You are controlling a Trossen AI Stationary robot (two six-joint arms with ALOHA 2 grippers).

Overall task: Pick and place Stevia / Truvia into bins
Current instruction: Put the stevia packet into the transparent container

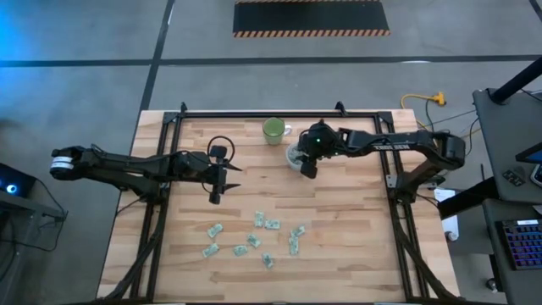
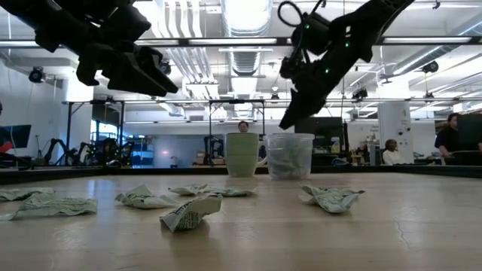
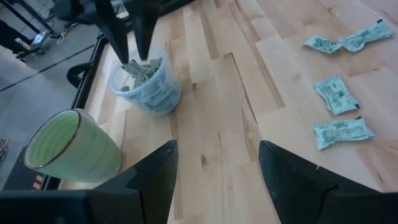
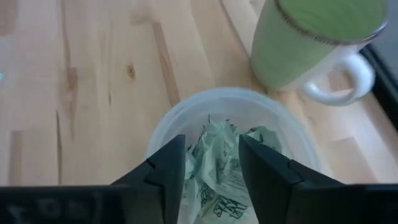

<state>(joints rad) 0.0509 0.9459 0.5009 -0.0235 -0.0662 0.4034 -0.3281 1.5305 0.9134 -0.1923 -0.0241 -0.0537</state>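
Observation:
The bin, a clear plastic cup [image 1: 295, 156], stands at the table's far middle and holds several crumpled green-and-white Stevia sachets [image 4: 219, 163]. My right gripper [image 4: 211, 142] hangs open just above the cup's mouth [image 2: 290, 136], fingers slanting down, with nothing between them. Several more sachets [image 1: 254, 239] lie flat and scattered on the wood nearer the front edge. My left gripper [image 1: 215, 196] hovers open over bare table left of the middle, clear of everything.
A pale green mug [image 1: 273, 130] stands right beside the cup on its far-left side, handle toward the cup. Black frame rails [image 1: 279, 114] run along the table's far, left and right edges. Bare wood lies between the cup and the loose sachets.

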